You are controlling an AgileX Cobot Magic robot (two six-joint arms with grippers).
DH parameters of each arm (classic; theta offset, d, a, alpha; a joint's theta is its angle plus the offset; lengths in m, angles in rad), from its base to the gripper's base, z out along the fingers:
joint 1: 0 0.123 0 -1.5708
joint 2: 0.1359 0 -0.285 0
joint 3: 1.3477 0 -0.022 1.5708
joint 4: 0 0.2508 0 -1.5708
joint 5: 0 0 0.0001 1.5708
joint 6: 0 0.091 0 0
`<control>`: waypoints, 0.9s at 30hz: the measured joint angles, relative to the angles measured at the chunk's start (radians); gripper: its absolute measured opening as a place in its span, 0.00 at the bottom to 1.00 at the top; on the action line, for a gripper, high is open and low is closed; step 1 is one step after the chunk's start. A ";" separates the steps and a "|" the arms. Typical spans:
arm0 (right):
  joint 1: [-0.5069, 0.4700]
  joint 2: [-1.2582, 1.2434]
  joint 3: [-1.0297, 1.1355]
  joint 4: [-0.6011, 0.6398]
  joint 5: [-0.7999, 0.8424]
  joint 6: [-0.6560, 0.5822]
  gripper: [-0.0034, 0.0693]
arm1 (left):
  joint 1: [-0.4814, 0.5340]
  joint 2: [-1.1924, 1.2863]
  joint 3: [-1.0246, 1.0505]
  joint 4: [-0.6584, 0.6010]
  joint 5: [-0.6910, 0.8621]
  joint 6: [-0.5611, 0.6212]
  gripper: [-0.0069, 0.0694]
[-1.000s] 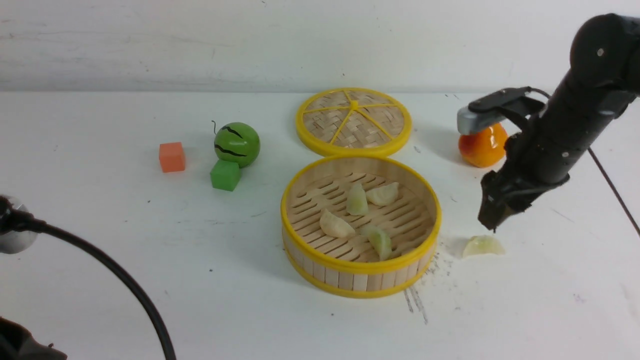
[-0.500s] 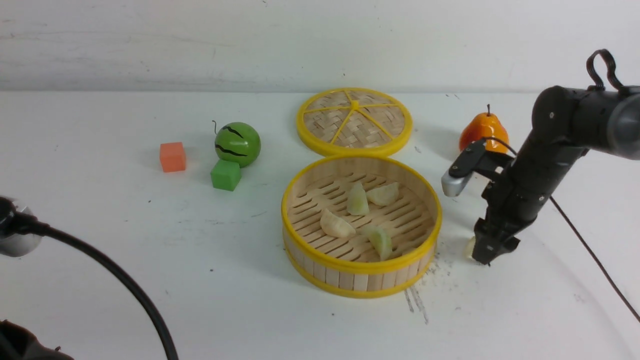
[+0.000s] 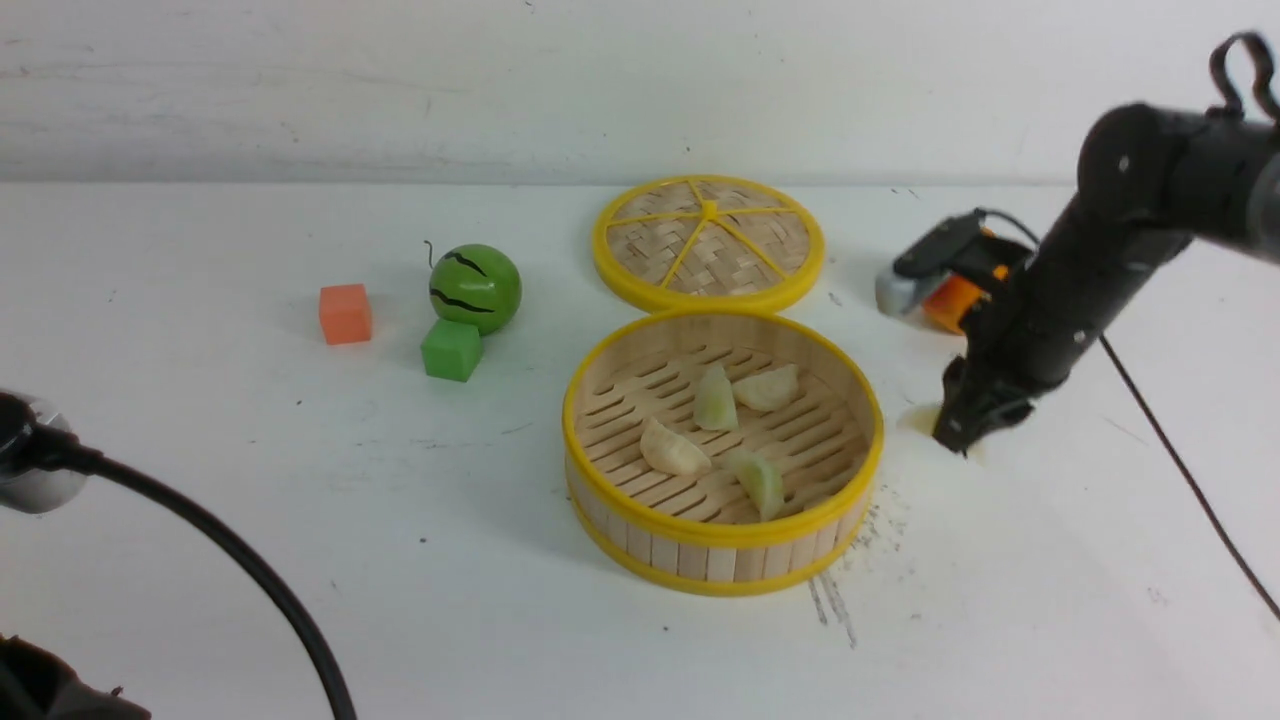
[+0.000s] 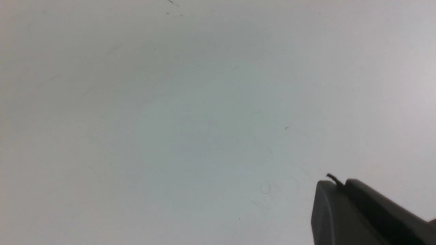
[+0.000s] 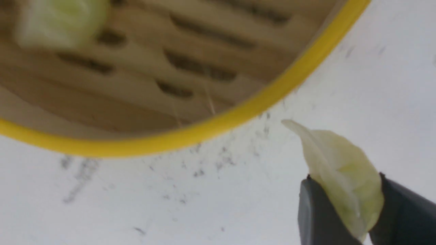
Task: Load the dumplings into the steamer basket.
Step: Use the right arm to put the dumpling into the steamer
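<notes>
The steamer basket (image 3: 720,535) stands at the table's middle, with several pale dumplings (image 3: 715,400) on its slatted floor. My right gripper (image 3: 958,437) hangs just right of the basket, above the table. It is shut on a pale green dumpling (image 5: 337,153) between its two fingers (image 5: 315,211); from the front only a pale edge (image 3: 922,418) shows. The basket's yellow rim (image 5: 218,126) is close beside it in the right wrist view. My left gripper (image 4: 337,182) is shut and empty over bare table, out of the front view.
The flat woven lid (image 3: 708,243) lies behind the basket. A toy watermelon (image 3: 474,288), a green cube (image 3: 451,349) and an orange cube (image 3: 345,313) sit at the left. An orange pear (image 3: 950,300) is partly hidden behind my right arm. A black cable (image 3: 250,580) crosses the near left.
My right gripper came down onto the dumpling lying right of the basket, closed on it, then lifted it up and back. The table spot there is now bare.
</notes>
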 joint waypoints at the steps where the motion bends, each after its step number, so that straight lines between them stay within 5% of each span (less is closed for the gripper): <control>1: 0.013 -0.014 -0.013 0.001 0.003 0.028 0.32 | 0.000 0.000 0.000 0.000 0.000 0.000 0.13; 9: 0.203 0.002 -0.061 -0.004 -0.038 0.260 0.32 | 0.000 -0.077 0.082 -0.002 -0.059 0.000 0.14; 20: 0.224 0.137 -0.060 -0.104 -0.115 0.452 0.33 | 0.000 -0.488 0.311 0.006 -0.079 -0.135 0.14; 27: 0.224 0.070 -0.079 -0.067 -0.030 0.477 0.59 | 0.000 -0.650 0.333 0.030 -0.095 -0.151 0.15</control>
